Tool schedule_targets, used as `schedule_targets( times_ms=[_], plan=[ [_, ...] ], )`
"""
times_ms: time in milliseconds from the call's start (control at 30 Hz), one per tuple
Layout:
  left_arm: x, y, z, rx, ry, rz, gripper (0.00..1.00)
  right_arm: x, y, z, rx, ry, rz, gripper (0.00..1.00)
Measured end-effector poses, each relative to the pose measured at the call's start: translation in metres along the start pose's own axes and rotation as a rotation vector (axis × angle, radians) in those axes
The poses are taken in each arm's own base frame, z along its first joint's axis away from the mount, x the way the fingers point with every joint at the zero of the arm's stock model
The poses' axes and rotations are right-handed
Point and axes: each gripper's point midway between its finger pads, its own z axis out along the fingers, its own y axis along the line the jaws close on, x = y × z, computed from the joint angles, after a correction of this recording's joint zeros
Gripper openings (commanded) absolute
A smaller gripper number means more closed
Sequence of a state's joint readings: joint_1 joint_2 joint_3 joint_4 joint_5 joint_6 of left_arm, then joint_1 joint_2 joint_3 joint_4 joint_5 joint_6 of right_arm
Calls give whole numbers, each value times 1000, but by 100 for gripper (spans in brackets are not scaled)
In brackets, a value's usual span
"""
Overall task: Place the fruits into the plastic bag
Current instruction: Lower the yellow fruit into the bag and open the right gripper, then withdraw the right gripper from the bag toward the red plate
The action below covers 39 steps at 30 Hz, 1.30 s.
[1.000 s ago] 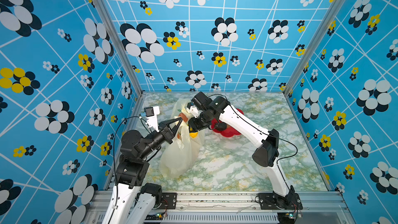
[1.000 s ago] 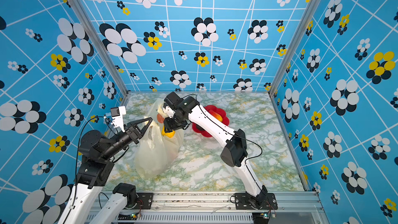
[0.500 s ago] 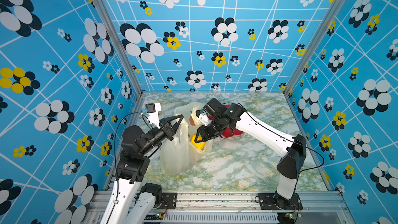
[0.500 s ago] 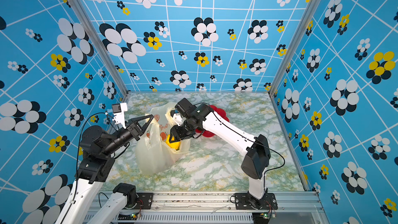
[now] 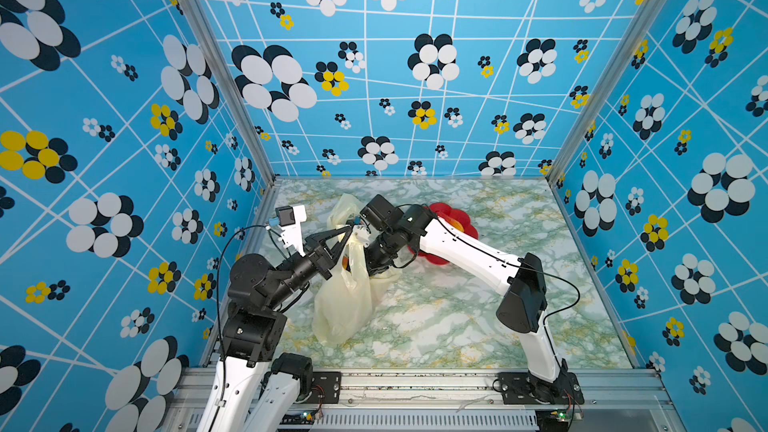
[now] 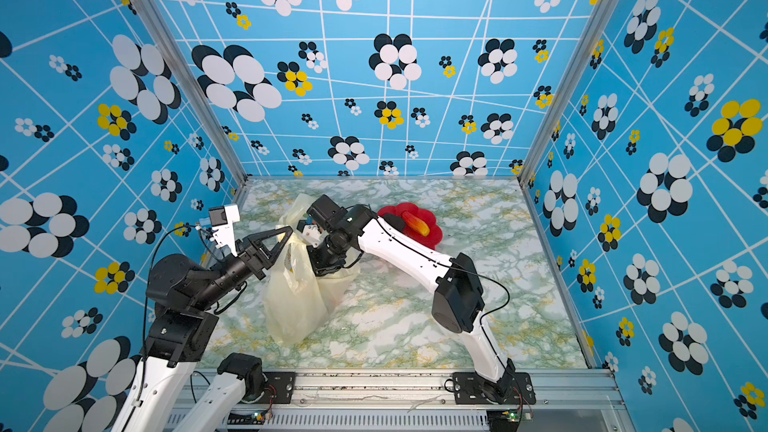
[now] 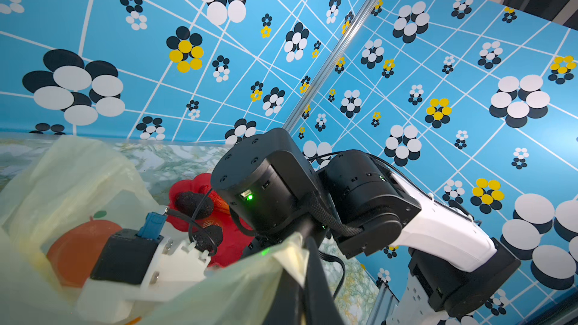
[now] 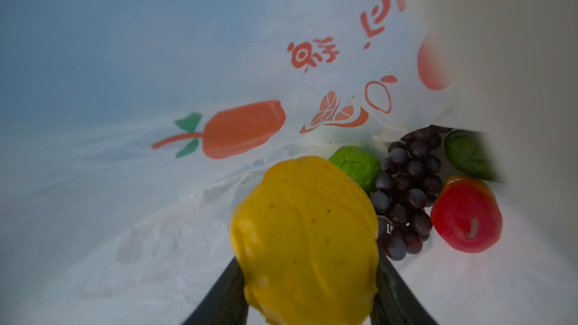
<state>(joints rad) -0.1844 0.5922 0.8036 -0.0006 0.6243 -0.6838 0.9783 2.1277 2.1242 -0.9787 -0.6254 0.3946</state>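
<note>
Right gripper (image 8: pixel 308 292) jaws hug the yellow lemon (image 8: pixel 305 239) inside the plastic bag (image 5: pixel 340 305); left gripper (image 5: pixel 347 232) pinches the bag's handle. Next: let go, grapes (image 8: pixel 406 195) at two o'clock.

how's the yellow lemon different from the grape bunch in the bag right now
The yellow lemon is one big smooth yellow lump; the grape bunch is a cluster of small dark purple balls. The lemon is clamped in the right gripper, while the grapes lie loose at the bottom. Both are inside the plastic bag.
</note>
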Motion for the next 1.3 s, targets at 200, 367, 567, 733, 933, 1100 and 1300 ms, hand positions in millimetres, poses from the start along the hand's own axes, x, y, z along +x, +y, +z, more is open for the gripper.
schedule_targets(
  times_ms=[200, 367, 567, 733, 933, 1100, 1300],
  plan=[
    [2, 3, 0, -7, 4, -2, 0, 25, 0, 3, 20, 90, -14, 49],
    [4, 4, 0, -8, 5, -4, 0, 37, -8, 8, 35, 137, -7, 59],
    [5, 4, -1, -9, 5, -11, 0, 46, -6, 16, 26, 166, -14, 76],
    [5, 4, -1, -9, 5, -11, 0, 47, -4, 17, 22, 166, -16, 99],
    [5, 4, -1, -9, 5, -11, 0, 44, -5, 17, 27, 155, -30, 99],
    [5, 4, -1, -9, 5, -11, 0, 41, -7, 18, 43, 140, -34, 99],
    [5, 5, -1, -12, 3, -11, 0, 35, -10, 17, 63, 113, -40, 99]
  ],
)
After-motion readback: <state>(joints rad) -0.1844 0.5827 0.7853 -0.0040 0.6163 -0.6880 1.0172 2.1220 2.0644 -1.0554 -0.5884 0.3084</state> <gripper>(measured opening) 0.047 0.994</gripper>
